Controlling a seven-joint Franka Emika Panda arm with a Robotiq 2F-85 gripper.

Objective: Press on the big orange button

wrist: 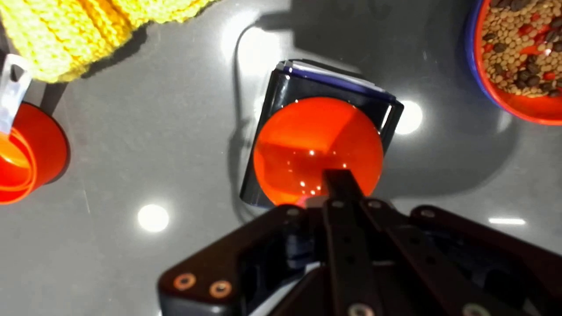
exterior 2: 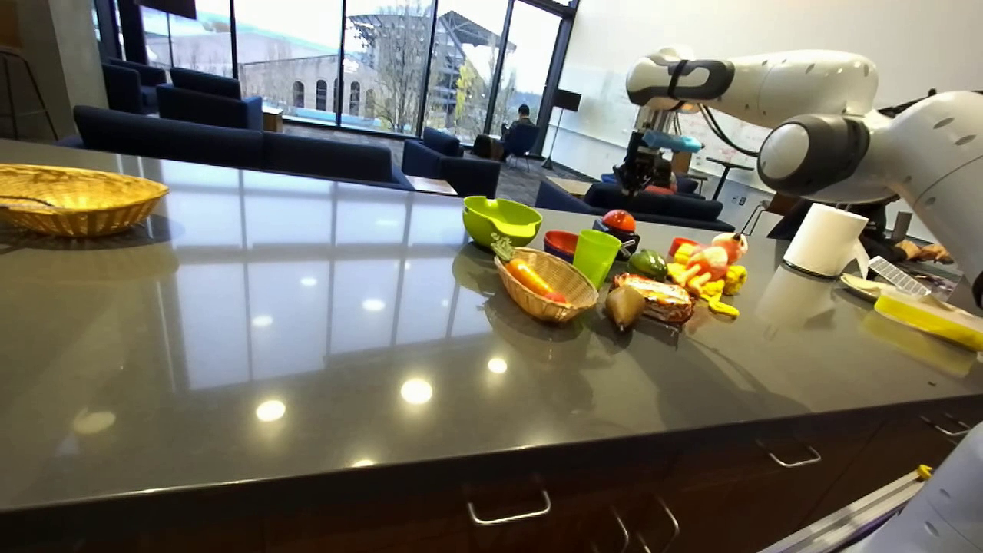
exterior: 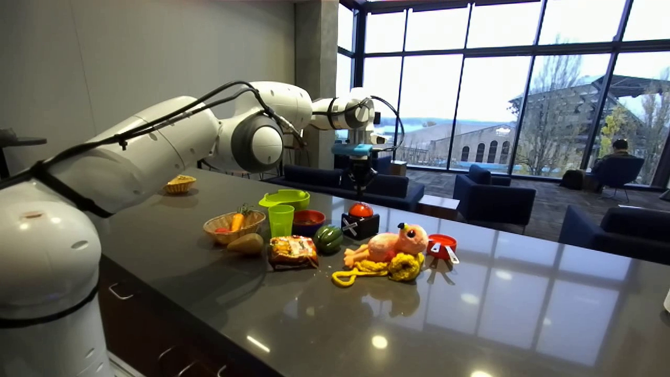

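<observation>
Hovering over the big orange button (wrist: 303,136): gripper (wrist: 340,175), clenched, fingers together. Button sits in a black base (exterior: 361,226) on the counter (exterior: 293,309), near the green squash (exterior: 328,239). Tips look just above it in both exterior views, but hard to make out against the dark sofa (exterior: 312,177) in an exterior view. Wrist view: fingers block the button's lower edge, can't judge the gap there. Base partly hidden behind the green cup (exterior 2: 596,257) in an exterior view. Red-and-blue bowl (wrist: 538,107), red measuring cups (wrist: 48,140), yellow knit piece (wrist: 66,39) all cut off at the wrist view's edges.
</observation>
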